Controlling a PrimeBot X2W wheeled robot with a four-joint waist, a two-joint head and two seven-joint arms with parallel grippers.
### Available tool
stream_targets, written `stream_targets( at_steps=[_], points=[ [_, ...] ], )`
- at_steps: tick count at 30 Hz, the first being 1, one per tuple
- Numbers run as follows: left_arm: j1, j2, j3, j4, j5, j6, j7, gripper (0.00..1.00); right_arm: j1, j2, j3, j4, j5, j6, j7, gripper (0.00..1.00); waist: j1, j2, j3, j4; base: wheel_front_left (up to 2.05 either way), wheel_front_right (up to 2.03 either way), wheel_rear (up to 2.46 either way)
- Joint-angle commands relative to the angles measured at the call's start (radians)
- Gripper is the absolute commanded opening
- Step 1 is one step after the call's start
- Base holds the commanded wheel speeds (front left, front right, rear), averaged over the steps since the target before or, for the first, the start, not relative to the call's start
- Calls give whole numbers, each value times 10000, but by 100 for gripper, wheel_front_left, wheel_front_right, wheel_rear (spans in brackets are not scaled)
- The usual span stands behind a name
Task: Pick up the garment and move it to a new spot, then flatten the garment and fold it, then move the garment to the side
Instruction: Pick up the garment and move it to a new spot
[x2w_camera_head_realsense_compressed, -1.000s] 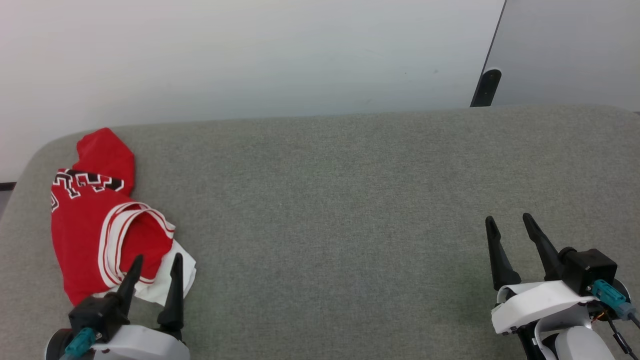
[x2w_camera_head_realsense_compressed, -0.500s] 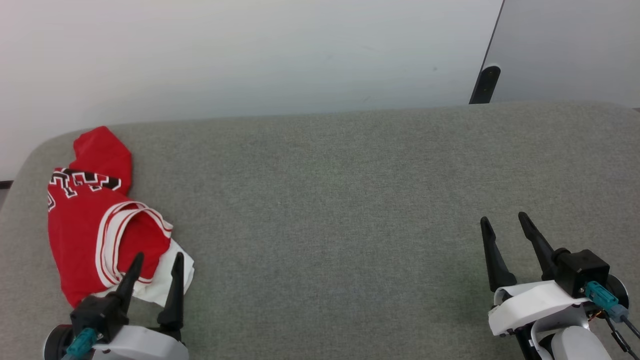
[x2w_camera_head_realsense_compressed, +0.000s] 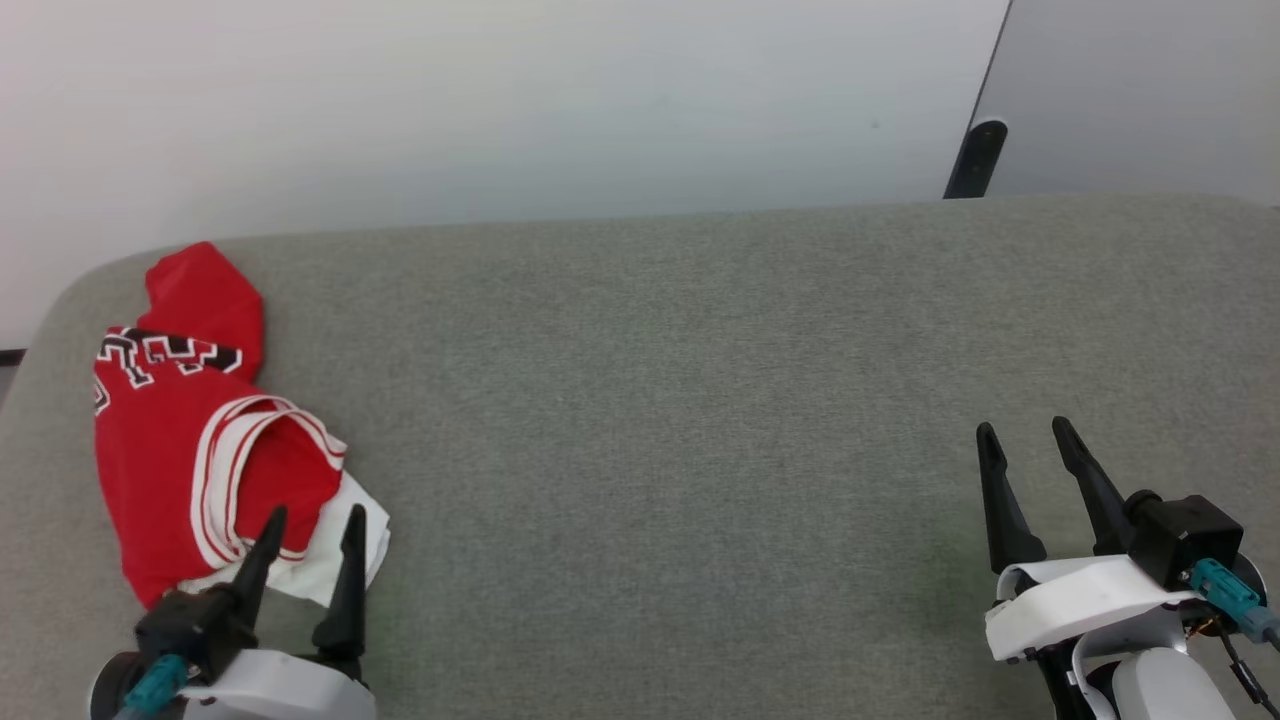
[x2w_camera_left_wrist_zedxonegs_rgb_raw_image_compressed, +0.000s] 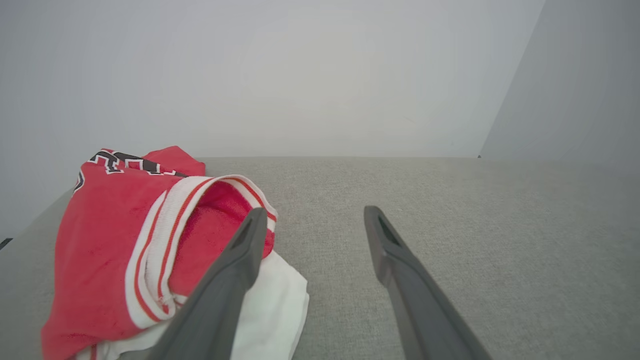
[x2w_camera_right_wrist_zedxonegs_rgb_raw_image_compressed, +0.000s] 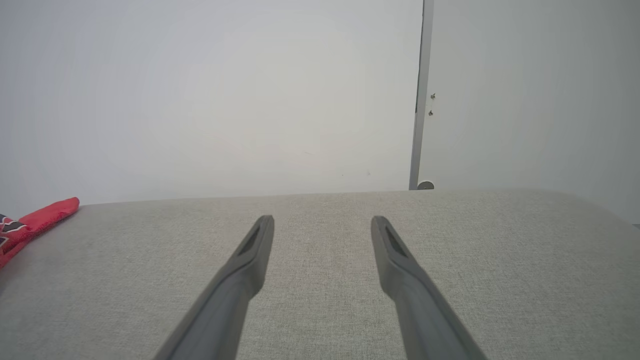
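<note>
Here, at the near edge of a grey fabric-covered surface (x2w_camera_head_realsense_compressed: 650, 400), the robot's left gripper (x2w_camera_head_realsense_compressed: 315, 512) sits with its two dark fingers spread apart and nothing between them, tips pointing at the nearest corner of a red sports jersey (x2w_camera_head_realsense_compressed: 160, 440) (in the left wrist view one finger (x2w_camera_left_wrist_zedxonegs_rgb_raw_image_compressed: 235, 270) overlaps the jersey's white lining while the other stands over bare grey cloth). Whether that finger touches the cloth cannot be told. Well off to the right, the right gripper (x2w_camera_head_realsense_compressed: 1022, 427) also has its fingers parted and empty, over bare fabric and well apart from the jersey. The jersey lies crumpled in a heap at the surface's left end. Its white lining (x2w_camera_head_realsense_compressed: 355, 530) sticks out at the near right corner, a loop of white, red-striped trim (x2w_camera_head_realsense_compressed: 215, 470) opens around a red hollow in the middle, and black-and-white block lettering (x2w_camera_head_realsense_compressed: 165, 352) runs across the farther part, too folded to read. A red flap (x2w_camera_head_realsense_compressed: 205, 290) reaches toward the far edge, and the right wrist view catches it low at its left border. Behind the surface rises a plain white wall (x2w_camera_head_realsense_compressed: 500, 100); at far right stands a grey panel (x2w_camera_head_realsense_compressed: 1150, 90) with a dark rounded post (x2w_camera_head_realsense_compressed: 975, 160) at its foot
</note>
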Motion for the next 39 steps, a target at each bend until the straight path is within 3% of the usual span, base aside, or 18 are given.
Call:
stream_targets(
  at_steps=[1, 11, 29, 39],
  points=[
    [-45, 9, 88, 20, -85, -24, -3, 100, -19, 49, 19, -70, 73, -10, -47, 100, 0, 0, 8, 114, 0, 0, 0],
    [43, -208, -25, 100, -156, 80, -3, 100, -229, -83, 499, -151, 329, -10, -47, 100, 0, 0, 101, 1736, 0, 0, 0],
    [974, -378, 100, -531, -400, 667, 261, 100, -408, -331, 2827, 380, 1067, -10, -48, 100, 0, 0, -400, 5194, 0, 0, 0],
    [2120, -631, 705, -1668, -808, 1216, 174, 100, -1188, -162, 4336, 868, 1598, -10, -48, 100, 0, 0, -361, 5394, 0, 0, 0]
  ],
)
